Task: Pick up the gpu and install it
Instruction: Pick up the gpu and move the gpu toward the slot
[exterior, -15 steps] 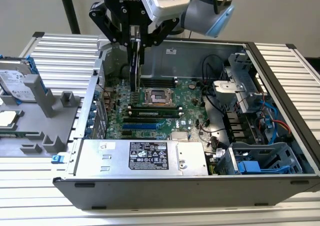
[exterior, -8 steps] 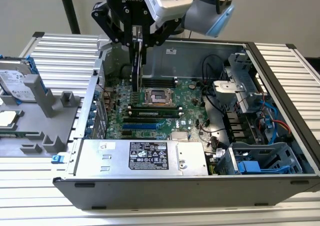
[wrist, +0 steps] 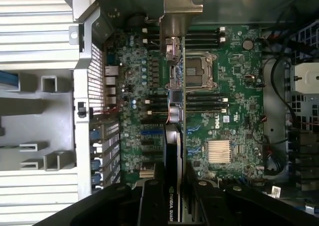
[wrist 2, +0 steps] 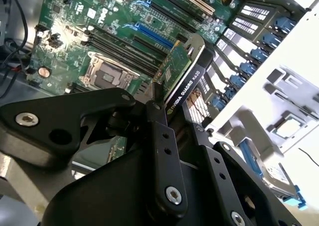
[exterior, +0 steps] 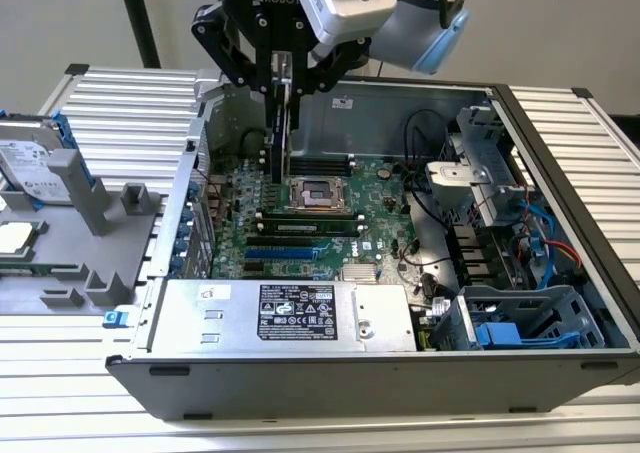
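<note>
We see the gripper point(exterior: 280, 81) clamped on the gpu point(exterior: 278, 148), which hangs upright over the middle of the motherboard point(exterior: 385, 198), thin edge facing the board, likely to line up with a slot.

We see the gpu point(wrist 2: 183, 76) green on one face and black with white lettering along its shroud. The claw point(exterior: 280, 78) is matte black. The motherboard point(exterior: 385, 198) is dark green, striped with black and blue slots. The power supply point(exterior: 230, 318) is silver-grey under a black label. The tabletop point(exterior: 120, 103) is pale silver, ribbed in parallel lines. The hard drive point(exterior: 30, 163) is silver, framed in blue.
</note>
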Robot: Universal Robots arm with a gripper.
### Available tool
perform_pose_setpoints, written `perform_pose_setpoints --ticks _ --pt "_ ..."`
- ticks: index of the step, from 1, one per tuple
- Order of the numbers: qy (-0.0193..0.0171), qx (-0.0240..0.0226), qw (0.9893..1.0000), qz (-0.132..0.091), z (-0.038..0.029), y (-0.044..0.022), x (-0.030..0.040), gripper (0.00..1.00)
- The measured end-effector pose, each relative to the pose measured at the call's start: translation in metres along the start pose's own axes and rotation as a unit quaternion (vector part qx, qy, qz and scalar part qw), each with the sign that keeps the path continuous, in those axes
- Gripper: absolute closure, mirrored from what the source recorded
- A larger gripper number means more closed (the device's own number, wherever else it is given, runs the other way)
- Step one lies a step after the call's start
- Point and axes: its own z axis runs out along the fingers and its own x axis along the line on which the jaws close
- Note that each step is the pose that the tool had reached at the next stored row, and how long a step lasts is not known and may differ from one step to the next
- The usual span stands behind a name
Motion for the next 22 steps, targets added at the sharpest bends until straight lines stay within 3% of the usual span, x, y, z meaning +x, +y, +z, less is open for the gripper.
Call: perform_pose_setpoints --ticks 22 --pt "0.0000 0.0000 1.0000 0.000 0.0003 0.0008 -0.0180 1.00"
